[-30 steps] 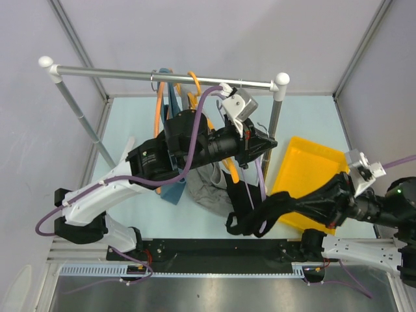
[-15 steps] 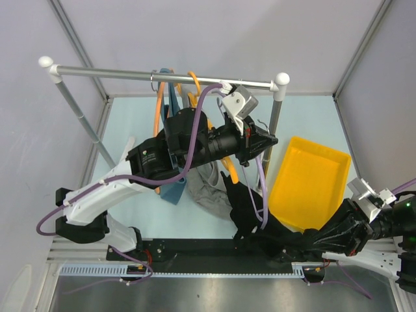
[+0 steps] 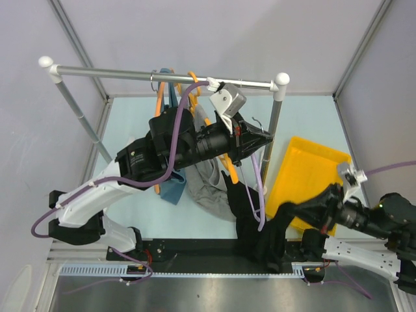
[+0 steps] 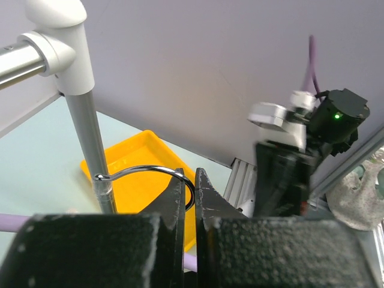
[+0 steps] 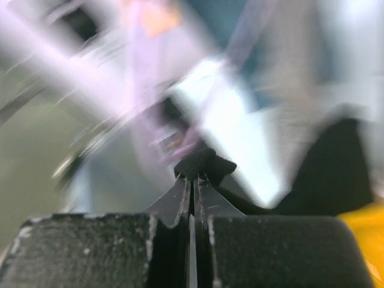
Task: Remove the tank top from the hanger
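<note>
Top view
- Left gripper (image 3: 265, 138): clenched on the hanger's top, below the rail (image 3: 130, 71) and beside the right post (image 3: 275, 123).
- Hanger (image 3: 260, 185): purple, hanging tilted down from that grip. One arm runs into the black cloth.
- Tank top (image 3: 250, 218): black and partly on the hanger. Its lower bulk stretches toward the near table edge, left of the tray (image 3: 312, 166).
- Right gripper (image 3: 284, 213): low at the cloth's right side, grasping it as far as this view tells.
- Other clothes: a grey garment (image 3: 207, 185) and a blue garment (image 3: 172, 188) hang just behind. The pull is best steered away from them.

Left wrist
- Left gripper (image 4: 193, 180): jaws pressed together on the wire hook (image 4: 141, 170), which curls toward the post (image 4: 90, 150).
- Advice: hold firm and high, so the hanger cannot swing or twist while the cloth comes off.

Right wrist
- Right gripper (image 5: 193, 180): jaws pinched tight on a small fold of tank top (image 5: 201, 162). The rest is blurred.
- Grip: a thin bite, likely to slip under a sharp tug.
- Step in hand: judged to be drawing the strap off the end of the hanger's arm.
- How: pull down and outward along the arm, toward its tip, not straight against it. Go smooth and steady. Check that the strap clears the tip, which no view shows.
</note>
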`<state>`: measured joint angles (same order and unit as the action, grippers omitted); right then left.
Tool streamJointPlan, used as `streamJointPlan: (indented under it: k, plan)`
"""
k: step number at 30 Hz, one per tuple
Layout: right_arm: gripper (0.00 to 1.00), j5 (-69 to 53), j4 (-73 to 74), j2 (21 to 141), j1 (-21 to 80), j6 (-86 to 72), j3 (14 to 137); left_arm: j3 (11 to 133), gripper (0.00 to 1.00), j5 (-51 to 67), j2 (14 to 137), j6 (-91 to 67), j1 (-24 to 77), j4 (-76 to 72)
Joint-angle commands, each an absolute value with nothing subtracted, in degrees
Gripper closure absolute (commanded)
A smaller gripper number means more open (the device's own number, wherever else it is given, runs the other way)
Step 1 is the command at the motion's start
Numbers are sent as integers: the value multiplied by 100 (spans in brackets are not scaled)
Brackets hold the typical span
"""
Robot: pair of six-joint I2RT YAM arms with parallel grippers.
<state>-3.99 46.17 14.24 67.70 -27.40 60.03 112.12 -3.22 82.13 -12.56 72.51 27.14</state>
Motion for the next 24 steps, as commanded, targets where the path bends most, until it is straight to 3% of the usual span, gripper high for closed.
streamJointPlan:
  k: [1, 3, 4, 7, 8, 10, 11, 15, 18, 24]
  plan:
    - [100, 4032, 4693, 2791, 6803, -3033, 6748, 11277, 100, -79, 7866, -1336, 7269, 2312]
    - [100, 5258, 5042, 3938, 6794, -2839, 7284, 11215, 100, -79, 7779, -1345, 7269, 2303]
    - [100, 6570, 5158, 4259, 6768, -2813, 7721, 11197, 100, -88, 7744, -1345, 7269, 2311]
    - [100, 8064, 5046, 5156, 6435, -2234, 8181, 11118, 100, -88, 7620, -1362, 7269, 2312]
    - [100, 8034, 4218, 5237, 5833, -1197, 8130, 11083, 100, -97, 7603, -1362, 7269, 2303]
    - [100, 6952, 3186, 5125, 5075, -364, 7772, 11057, 100, -79, 7567, -1371, 7269, 2312]
    - [100, 6491, 2703, 5063, 4227, -273, 7683, 11057, 100, -70, 7559, -1371, 7269, 2320]
    - [100, 4419, 2260, 5053, 2491, -194, 7822, 11048, 100, -53, 7550, -1424, 7269, 2355]
    - [100, 3590, 2083, 5325, 1577, -193, 8243, 11048, 100, -53, 7567, -1433, 7269, 2373]
    - [100, 3103, 2109, 6011, 1038, -141, 9717, 11048, 100, -53, 7594, -1441, 7269, 2399]
